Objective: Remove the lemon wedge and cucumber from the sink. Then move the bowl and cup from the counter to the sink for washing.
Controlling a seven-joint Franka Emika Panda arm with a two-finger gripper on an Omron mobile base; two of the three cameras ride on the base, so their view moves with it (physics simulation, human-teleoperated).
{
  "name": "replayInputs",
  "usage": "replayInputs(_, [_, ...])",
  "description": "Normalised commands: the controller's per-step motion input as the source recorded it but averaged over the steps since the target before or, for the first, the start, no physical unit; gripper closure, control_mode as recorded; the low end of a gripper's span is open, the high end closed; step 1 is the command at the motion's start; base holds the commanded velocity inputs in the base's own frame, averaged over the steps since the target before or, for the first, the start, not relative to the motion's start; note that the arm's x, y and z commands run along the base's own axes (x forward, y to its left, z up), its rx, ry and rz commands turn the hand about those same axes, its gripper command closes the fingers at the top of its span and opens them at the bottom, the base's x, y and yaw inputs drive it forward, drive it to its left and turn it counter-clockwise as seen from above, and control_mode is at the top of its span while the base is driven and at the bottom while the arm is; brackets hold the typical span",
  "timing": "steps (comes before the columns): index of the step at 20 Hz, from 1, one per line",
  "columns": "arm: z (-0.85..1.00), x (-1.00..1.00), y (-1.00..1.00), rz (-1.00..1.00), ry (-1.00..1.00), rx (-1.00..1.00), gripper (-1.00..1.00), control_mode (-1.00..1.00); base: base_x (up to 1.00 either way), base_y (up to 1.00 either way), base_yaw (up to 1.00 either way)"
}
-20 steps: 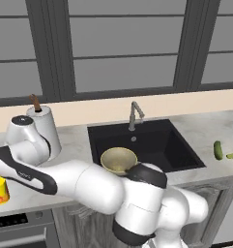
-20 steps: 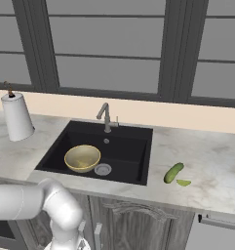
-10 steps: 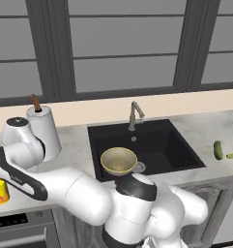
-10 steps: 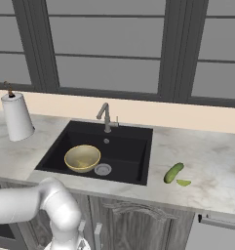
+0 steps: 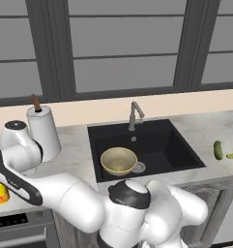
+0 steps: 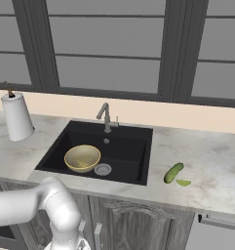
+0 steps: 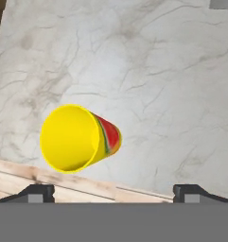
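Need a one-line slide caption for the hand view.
Open gripper above the yellow cup standing on the marbled counter.

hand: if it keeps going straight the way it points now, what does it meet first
Probably the yellow cup, seen mouth-on between the open fingertips, a little left of centre. If it slips past, the marbled counter comes next; depth is unclear.

Bowl (image 5: 119,160) in sink (image 5: 176,145), cucumber (image 5: 217,149) on counter (image 5: 210,127) right

We saw a white paper towel roll (image 5: 44,131) standing upright on a holder with a brown top, at the far left. Behind it ran a beige backsplash (image 6: 187,117), under dark-framed windows (image 6: 109,46). A stove edge (image 5: 21,224) showed near left.
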Motion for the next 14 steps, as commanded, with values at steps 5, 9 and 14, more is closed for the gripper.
replayInputs(5, [-0.09, 0.05, 0.04, -0.01, 0.0, 0.0, -1.0, -1.0, 0.0, 0.0, 0.0])
replayInputs(9, [-0.09, 0.05, 0.04, -0.01, 0.0, 0.0, -1.0, -1.0, 0.0, 0.0, 0.0])
replayInputs(14, [-0.06, 0.07, 0.07, -0.01, 0.01, 0.0, -1.0, -1.0, 0.0, 0.0, 0.0])
